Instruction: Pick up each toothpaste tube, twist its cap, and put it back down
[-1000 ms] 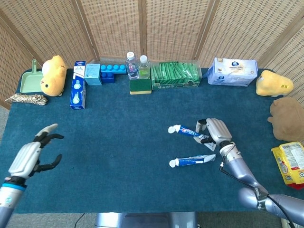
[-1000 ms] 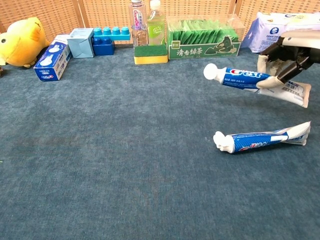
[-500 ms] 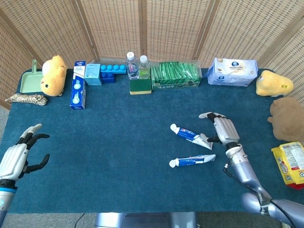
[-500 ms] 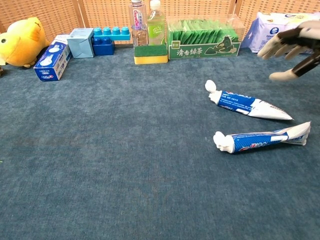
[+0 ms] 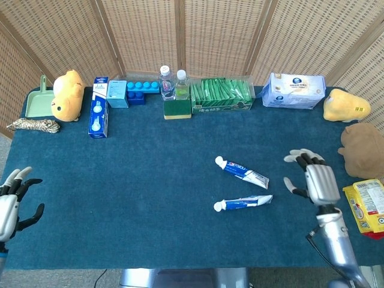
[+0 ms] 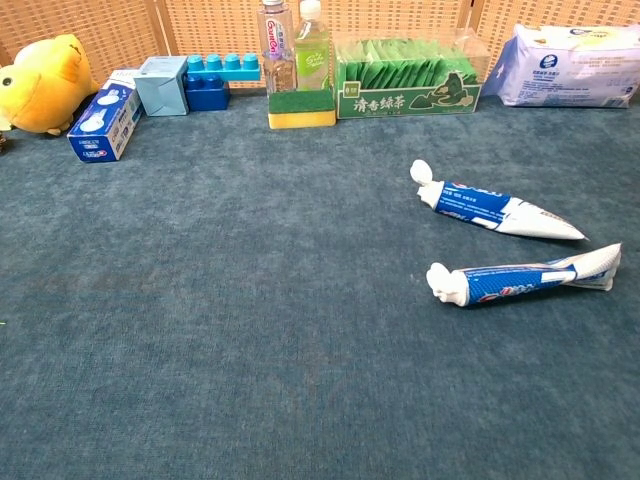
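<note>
Since a second ago we are seeing the upper blue-and-white toothpaste tube (image 5: 242,171) go from held in the air to lying flat on the dark blue carpeted surface (image 5: 144,180). Our right robot hand (image 5: 312,179) is pulling back to the right, now well apart from the tube, fingers spread and holding nothing. Our left robot hand (image 5: 11,201) is dropping back to the near left edge, also with fingers apart and holding nothing. Neither is showing in the chest view.

The second blue-and-white toothpaste tube (image 5: 242,203) is lying just in front of the first, unchanged. Both white caps are pointing left. Crimped ends are sitting near each other on the right; we cannot tell whether they are touching.

Along the far edge we are seeing a yellow plush toy (image 5: 66,95), a blue light-bulb carton (image 5: 98,115), blue building blocks (image 5: 141,90), two clear plastic bottles (image 5: 173,84) behind a yellow-green sponge (image 5: 177,109), a green packet box (image 5: 221,96) and a white tissue pack (image 5: 294,91).
</note>
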Robot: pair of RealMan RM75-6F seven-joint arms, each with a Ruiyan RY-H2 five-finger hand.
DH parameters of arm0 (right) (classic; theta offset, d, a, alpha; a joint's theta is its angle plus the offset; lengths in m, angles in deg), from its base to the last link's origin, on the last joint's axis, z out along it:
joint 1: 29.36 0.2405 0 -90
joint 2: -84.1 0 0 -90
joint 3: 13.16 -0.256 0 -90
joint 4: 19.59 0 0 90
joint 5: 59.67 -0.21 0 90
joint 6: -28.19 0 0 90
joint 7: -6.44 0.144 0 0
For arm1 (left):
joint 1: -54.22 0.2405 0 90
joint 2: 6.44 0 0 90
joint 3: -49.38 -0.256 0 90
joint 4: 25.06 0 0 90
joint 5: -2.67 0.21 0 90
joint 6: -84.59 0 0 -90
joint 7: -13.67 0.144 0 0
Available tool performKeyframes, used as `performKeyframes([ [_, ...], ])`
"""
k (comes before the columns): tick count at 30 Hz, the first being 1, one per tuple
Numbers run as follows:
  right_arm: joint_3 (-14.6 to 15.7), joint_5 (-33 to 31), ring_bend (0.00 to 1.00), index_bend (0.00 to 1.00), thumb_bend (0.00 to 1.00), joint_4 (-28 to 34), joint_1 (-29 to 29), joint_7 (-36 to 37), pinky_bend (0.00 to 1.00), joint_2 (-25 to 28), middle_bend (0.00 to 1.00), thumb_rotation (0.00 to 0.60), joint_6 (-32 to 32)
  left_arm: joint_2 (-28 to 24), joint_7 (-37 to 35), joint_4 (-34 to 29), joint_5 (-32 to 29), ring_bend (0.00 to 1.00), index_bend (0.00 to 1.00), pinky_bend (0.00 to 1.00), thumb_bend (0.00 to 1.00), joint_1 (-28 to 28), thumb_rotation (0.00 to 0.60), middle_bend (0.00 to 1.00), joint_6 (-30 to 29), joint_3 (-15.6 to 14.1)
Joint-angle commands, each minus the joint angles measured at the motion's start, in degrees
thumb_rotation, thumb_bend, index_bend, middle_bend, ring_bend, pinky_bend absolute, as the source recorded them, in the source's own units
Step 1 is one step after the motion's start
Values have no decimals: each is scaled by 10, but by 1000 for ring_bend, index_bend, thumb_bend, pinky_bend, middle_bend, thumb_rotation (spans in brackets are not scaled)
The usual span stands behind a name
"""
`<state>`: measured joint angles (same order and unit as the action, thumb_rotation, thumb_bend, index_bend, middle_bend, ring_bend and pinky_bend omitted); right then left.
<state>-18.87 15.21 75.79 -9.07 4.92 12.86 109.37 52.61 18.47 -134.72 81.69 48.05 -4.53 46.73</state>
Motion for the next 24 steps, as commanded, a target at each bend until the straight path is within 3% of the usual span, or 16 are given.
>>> performKeyframes([
  [1,20,26,169,363,326,-3,-33,-33,204,-2,285,600,41,19,3,28,30,35,251,144,349,20,600,116,-30,-3],
  [9,47,52,169,382,327,-1,-92,-55,200,-11,286,600,96,43,23,59,51,34,240,129,348,52,600,111,-48,-16],
  [24,43,84,169,394,327,-9,-127,-47,197,-1,289,600,110,38,57,32,75,28,233,122,347,75,600,99,-52,-18],
])
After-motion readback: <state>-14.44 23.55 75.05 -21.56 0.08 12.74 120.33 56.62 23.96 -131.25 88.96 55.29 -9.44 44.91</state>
